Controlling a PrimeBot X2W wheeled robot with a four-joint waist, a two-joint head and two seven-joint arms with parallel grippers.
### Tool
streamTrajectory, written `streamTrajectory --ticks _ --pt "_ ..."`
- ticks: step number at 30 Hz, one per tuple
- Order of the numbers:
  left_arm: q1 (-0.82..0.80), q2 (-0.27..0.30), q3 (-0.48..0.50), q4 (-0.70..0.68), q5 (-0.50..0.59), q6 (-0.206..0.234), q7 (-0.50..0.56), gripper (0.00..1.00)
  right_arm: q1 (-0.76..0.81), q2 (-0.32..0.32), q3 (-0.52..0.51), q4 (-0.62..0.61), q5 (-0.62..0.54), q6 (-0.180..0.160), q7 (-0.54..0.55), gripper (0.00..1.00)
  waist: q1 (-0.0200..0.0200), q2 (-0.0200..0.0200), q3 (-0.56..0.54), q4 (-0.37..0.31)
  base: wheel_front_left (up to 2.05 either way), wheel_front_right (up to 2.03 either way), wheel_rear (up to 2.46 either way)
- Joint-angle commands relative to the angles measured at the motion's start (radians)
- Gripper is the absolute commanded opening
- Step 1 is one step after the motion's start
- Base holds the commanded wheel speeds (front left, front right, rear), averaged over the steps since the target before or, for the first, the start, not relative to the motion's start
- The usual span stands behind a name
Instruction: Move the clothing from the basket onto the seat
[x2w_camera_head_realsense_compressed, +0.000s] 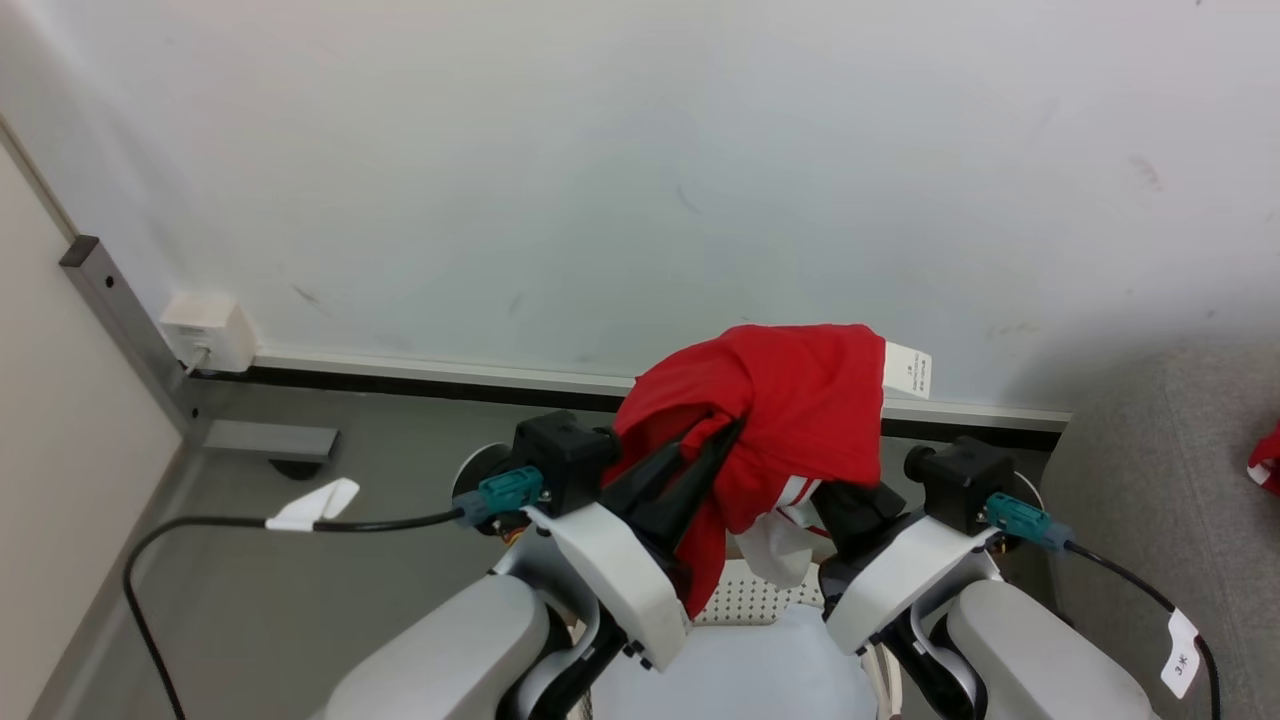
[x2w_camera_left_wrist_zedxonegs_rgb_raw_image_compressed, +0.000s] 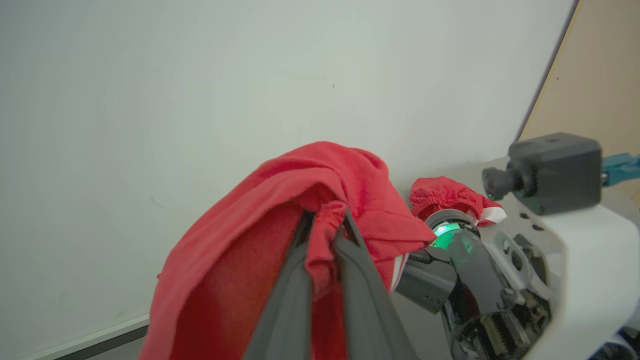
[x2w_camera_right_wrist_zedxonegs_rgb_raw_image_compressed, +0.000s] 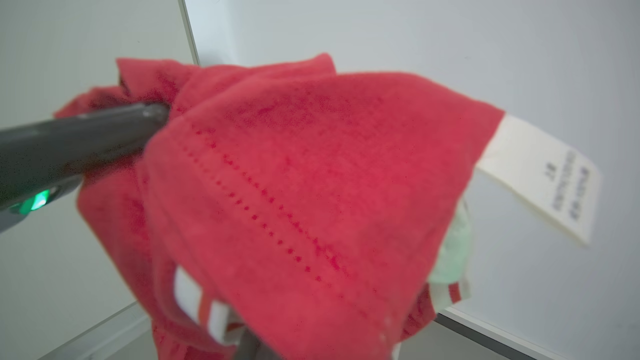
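Two claws share one load: the clothing (x2w_camera_head_realsense_compressed: 790, 400), a bright red jersey, hangs bunched over both, held up above the basket (x2w_camera_head_realsense_compressed: 750, 600), whose perforated white wall peeks out at 6 o'clock of the cloth in the head view. The left claw (x2w_camera_left_wrist_zedxonegs_rgb_raw_image_compressed: 325, 220) is pressed together on a gathered fold, with red fabric squeezed between its dark fingers and spilling down either side. That pinch looks to be what carries the weight. The right claw (x2w_camera_head_realsense_compressed: 848, 508) sits at 4 o'clock of the bundle, its tips buried under the drape. It is pressed together too, though I cannot tell whether any cloth is caught in it. A second hold there would, I judge, keep the loose hem with its white striped trim from trailing back into the basket. A white tag (x2w_camera_head_realsense_compressed: 907, 369) sticks out at 2 o'clock. The seat (x2w_camera_head_realsense_compressed: 1150, 500), grey upholstery, lies at 3 o'clock, well apart from the jersey, so the swing over to it is not yet made.
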Motion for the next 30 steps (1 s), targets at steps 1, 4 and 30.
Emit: streamTrajectory --ticks 1,4,30 --pt "0.014 0.007 0.003 0.005 -0.005 0.002 -0.003 0.0 0.015 -0.011 -0.011 -0.012 -0.01 -0.003 -0.003 0.0 0.0 -0.0001 0.001 -0.004 0.0 0.0 0.0" --pt "0.023 0.01 0.003 0.01 -0.008 0.008 -0.007 0.0 0.035 -0.024 -0.03 -0.039 -0.028 -0.003 -0.003 0.0 0.0 -0.0001 0.003 -0.018 0.0 0.0 0.0" --pt "0.034 0.044 -0.004 -0.009 0.016 0.027 -0.048 1.0 0.11 -0.117 -0.325 -0.247 -0.163 -0.003 -0.003 0.0 0.0 -0.0001 0.059 -0.284 0.0 0.0 0.0"
